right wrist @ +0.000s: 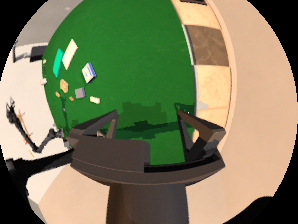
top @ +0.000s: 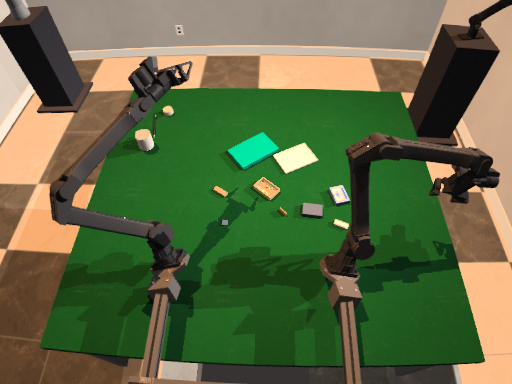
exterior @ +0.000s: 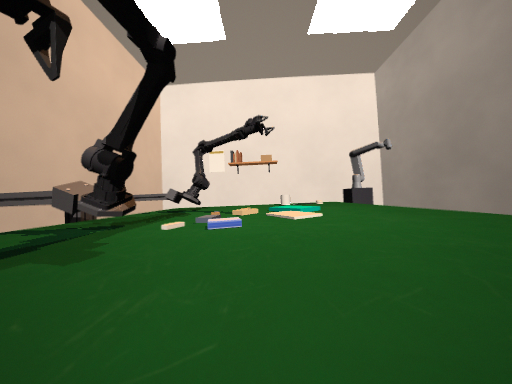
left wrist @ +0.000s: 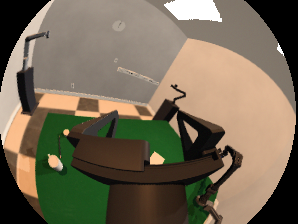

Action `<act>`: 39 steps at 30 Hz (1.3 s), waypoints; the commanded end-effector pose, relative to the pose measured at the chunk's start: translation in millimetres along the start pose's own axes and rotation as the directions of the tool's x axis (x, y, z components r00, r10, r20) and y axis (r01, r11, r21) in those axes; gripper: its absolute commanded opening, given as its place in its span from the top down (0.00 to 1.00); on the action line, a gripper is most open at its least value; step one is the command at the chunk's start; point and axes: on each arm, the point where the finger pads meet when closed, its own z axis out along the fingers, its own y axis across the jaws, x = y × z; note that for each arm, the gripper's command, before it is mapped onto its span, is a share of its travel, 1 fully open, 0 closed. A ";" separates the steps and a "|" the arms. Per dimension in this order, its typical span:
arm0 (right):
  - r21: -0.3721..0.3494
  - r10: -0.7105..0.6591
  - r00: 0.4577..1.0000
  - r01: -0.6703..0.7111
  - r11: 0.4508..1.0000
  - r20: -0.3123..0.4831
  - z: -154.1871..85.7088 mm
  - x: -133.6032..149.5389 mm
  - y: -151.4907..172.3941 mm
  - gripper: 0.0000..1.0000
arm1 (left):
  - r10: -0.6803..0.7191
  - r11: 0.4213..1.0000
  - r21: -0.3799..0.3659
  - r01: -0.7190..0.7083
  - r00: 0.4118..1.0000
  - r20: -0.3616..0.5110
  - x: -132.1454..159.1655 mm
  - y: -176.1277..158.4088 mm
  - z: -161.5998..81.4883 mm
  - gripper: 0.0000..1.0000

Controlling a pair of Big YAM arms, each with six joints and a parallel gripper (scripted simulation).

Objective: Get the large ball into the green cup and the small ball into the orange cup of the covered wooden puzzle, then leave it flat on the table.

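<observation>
High over the far left part of the green surface [top: 350, 320] [exterior: 300, 300] [left wrist: 135, 127] [right wrist: 145, 55]: left gripper [top: 189, 71] [exterior: 270, 124] [left wrist: 148, 112], fingers spread wide, nothing between. Off to its left, the white mug [top: 145, 140] [exterior: 285, 199] [left wrist: 55, 162]; best kept out of the arm's sweep.

Well below and to the right of the left gripper, back towards the arm bases, the wooden puzzle [top: 266, 188] [exterior: 245, 212] [right wrist: 64, 86]: seemingly flat, untouched. Too small here to tell balls or cups apart. Probably at the approach step, with all the ball work yet to do. Come in from above, square to the sides of the puzzle, and close gently on opposite walls, not on the cover. Then lift just enough to tilt, in slow, small angles, large ball towards green first, the small one towards orange after; watch that one ball's tilt does not roll the other out. Set down level before letting go.

Between the puzzle and the right gripper, the dark grey box [top: 312, 210] [exterior: 207, 218] [right wrist: 80, 93] and the blue-edged box [top: 339, 194] [exterior: 224, 223] [right wrist: 89, 72]; pass well over both. Farthest right, right gripper [top: 435, 186] [exterior: 37, 50] [right wrist: 147, 109]: raised, empty, fingers spread.
</observation>
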 end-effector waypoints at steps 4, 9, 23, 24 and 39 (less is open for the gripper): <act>0.025 -0.018 1.000 0.018 1.000 0.006 -9.9 -8.0 -3.7 0.00 | 0.024 0.995 -0.098 -0.021 0.999 0.032 -9.6 43.1 -6.3 0.00; 0.025 -0.018 1.000 0.018 1.000 0.006 -9.9 -8.0 -3.7 0.00 | 0.059 0.976 -0.212 -0.052 0.998 0.027 -11.4 91.6 -13.9 0.00; 0.025 -0.018 1.000 0.018 1.000 0.006 -9.9 -8.0 -3.7 0.00 | 0.151 0.852 -0.506 -0.135 0.989 -0.009 -24.2 216.7 -63.0 0.00; 0.025 -0.018 1.000 0.018 1.000 0.006 -9.9 -8.0 -3.7 0.00 | 0.158 0.836 -0.530 -0.141 0.987 -0.014 -25.9 227.0 -69.2 0.00; 0.025 -0.018 1.000 0.018 1.000 0.006 -9.9 -8.0 -3.7 0.00 | 0.243 0.557 -0.801 -0.218 0.966 -0.094 -55.7 342.6 -179.5 0.00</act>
